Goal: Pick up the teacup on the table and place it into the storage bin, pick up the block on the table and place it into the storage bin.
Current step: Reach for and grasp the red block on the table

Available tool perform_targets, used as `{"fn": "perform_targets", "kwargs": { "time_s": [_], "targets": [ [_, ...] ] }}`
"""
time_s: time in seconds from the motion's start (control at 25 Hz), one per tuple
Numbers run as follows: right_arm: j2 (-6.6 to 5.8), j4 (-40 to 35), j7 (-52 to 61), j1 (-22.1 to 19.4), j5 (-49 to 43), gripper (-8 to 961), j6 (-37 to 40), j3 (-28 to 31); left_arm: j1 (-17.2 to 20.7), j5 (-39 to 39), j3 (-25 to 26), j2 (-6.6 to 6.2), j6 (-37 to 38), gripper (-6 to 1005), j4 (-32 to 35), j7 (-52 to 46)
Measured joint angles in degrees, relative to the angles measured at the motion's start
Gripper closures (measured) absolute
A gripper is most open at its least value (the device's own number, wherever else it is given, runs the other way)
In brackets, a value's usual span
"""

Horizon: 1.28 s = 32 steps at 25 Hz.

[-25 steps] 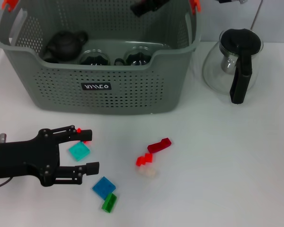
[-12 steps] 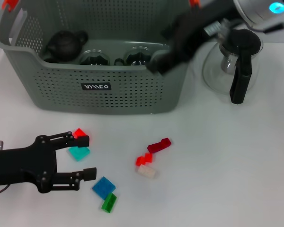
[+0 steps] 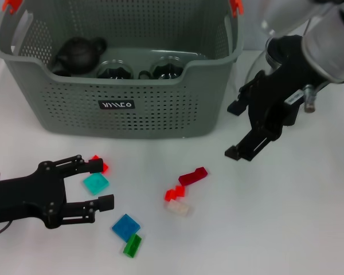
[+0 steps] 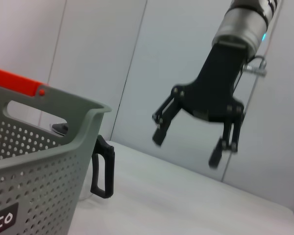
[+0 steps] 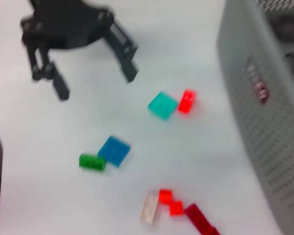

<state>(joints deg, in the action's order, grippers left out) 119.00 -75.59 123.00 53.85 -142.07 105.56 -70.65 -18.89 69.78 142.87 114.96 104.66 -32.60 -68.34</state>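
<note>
Blocks lie scattered across the lower middle of the head view: a green block (image 3: 132, 246) touching a blue block (image 3: 125, 226), a teal block (image 3: 96, 183) between the wide-open fingers of the left gripper (image 3: 101, 184) at lower left, and a dark red block (image 3: 193, 175) near centre. Farther up at right, the right gripper (image 3: 236, 129) hangs above the table, also spread wide. Behind, filling the upper left, the storage bin (image 3: 118, 105) holds a dark teapot (image 3: 78, 53) and two teacups (image 3: 114, 70).

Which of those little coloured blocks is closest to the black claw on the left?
The turquoise square block: it lies between the left gripper's open jaws. The other blocks lie outside that gap.
</note>
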Motion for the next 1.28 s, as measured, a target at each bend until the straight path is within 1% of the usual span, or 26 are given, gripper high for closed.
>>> {"fn": "perform_targets", "kwargs": {
  "time_s": [0.16,0.32,0.44,0.64,0.76,1.04,1.16,1.28],
  "targets": [
    [1.06,7.3,-4.7,2.3,-1.4,12,-3.5,-1.8,0.0,0.1,1.1,0.19,-0.1,144,1.1,-0.1],
    [1.15,16.0,-7.2,4.5,-1.5,12,-10.3,-7.2,0.1,-0.1,2.5,0.34,-0.2,144,2.0,-0.1],
    [1.22,20.7,-8.2,5.6,-1.5,13,-15.5,-12.2,0.2,-0.1,2.9,0.41,-0.2,144,2.4,-0.3],
    [1.55,24.0,-9.1,6.2,-1.4,13,-21.3,-18.7,0.2,-0.1,3.0,0.44,-0.5,145,2.7,-0.3],
    [1.80,25.4,-9.4,6.2,-0.8,13,-24.5,-21.6,0.2,-0.2,3.0,0.44,-0.7,145,3.2,-0.3],
    [1.95,28.0,-9.4,5.5,1.4,13,-31.9,-28.3,0.6,-0.2,2.9,0.62,-1.1,144,3.3,-0.4],
    [2.03,29.5,-9.4,5.4,2.8,13,-35.2,-30.4,0.7,-0.2,2.9,0.65,-1.1,144,3.4,-0.4],
    [2.03,31.7,-10.1,5.6,4.6,12,-38.0,-30.9,0.7,-0.2,2.9,0.76,-1.1,144,3.4,-0.4]
  ]
}}
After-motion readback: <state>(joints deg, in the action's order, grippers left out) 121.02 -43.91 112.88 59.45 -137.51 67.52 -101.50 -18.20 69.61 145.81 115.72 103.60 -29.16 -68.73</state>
